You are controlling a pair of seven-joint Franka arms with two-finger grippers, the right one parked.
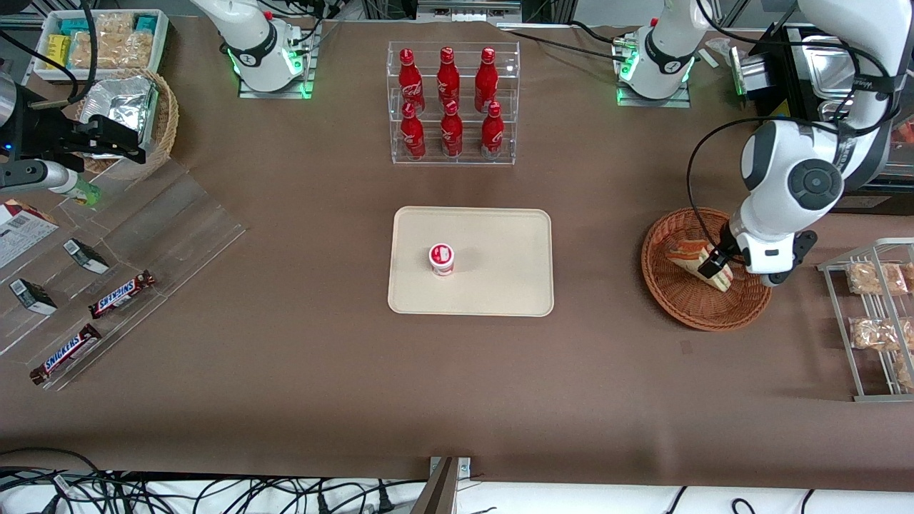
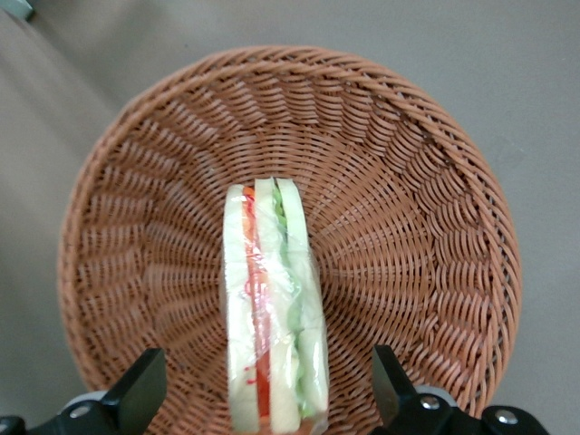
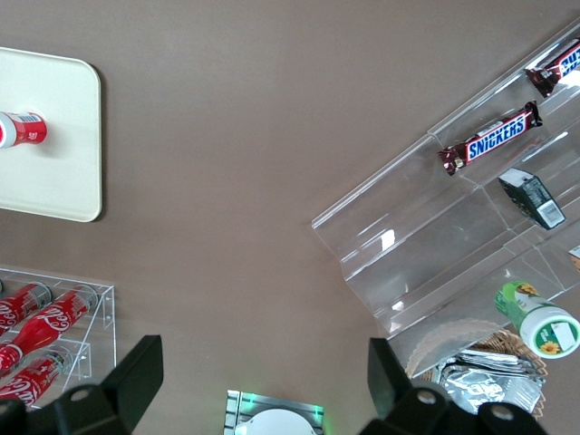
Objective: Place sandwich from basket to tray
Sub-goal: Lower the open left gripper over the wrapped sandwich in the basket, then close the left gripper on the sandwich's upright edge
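The step in hand is the grasp: the pincer (image 2: pixel 263 399) hangs low over the basket (image 1: pixel 678 300), toward the working arm's end of the table, its fingers (image 2: pixel 136 394) spread wide either side of the sandwich (image 2: pixel 272 317), which stands on edge in the basket, not yet clamped. Next it likely must close and lift clear of the woven rim. The tray (image 1: pixel 500 285), mid-table, has bare room around the small red-and-white cup (image 1: pixel 441 258).
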